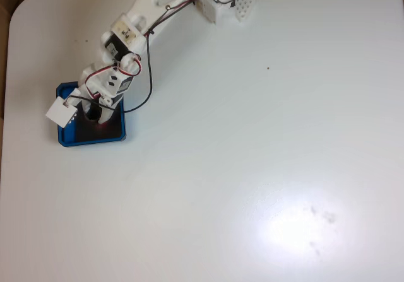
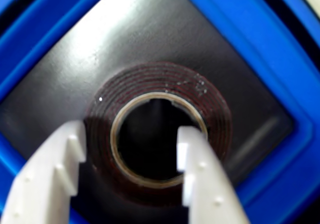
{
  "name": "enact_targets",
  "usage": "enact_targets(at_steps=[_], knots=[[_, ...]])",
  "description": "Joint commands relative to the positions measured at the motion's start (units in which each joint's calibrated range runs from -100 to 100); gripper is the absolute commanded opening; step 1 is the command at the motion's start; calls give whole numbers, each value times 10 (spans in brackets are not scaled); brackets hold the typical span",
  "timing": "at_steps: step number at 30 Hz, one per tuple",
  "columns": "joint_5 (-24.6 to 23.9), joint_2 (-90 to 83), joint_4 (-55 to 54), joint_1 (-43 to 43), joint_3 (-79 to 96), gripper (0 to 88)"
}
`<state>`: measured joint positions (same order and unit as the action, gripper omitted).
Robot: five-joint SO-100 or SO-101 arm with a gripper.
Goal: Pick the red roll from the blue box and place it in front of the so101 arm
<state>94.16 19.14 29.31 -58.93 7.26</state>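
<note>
Grasp step: open jaws of the gripper [image 2: 132, 156] straddle one wall of the red roll [image 2: 200, 91] lying in the blue box [image 2: 260, 28]; next, closing and lifting seem required.

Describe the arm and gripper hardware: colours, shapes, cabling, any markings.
The so101 arm is white 3D-printed plastic in blocky segments with black servos at the joints. Thin red and black wires loop loosely along it, one black wire hanging out in a wide curve. The gripper has two white fingers that taper toward the tips, with small round dimples and stepped notches on their faces. No lettering can be made out.
</note>
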Motion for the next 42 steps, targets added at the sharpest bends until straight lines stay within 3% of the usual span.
enact_targets(at_steps=[1,29,36,42], knots=[[-2,3,-8,-1,-37,168],[-4,-10,-6,-3,-33,168],[-5,-26,72,-1,-39,168],[-5,-23,78,0,-38,168]])
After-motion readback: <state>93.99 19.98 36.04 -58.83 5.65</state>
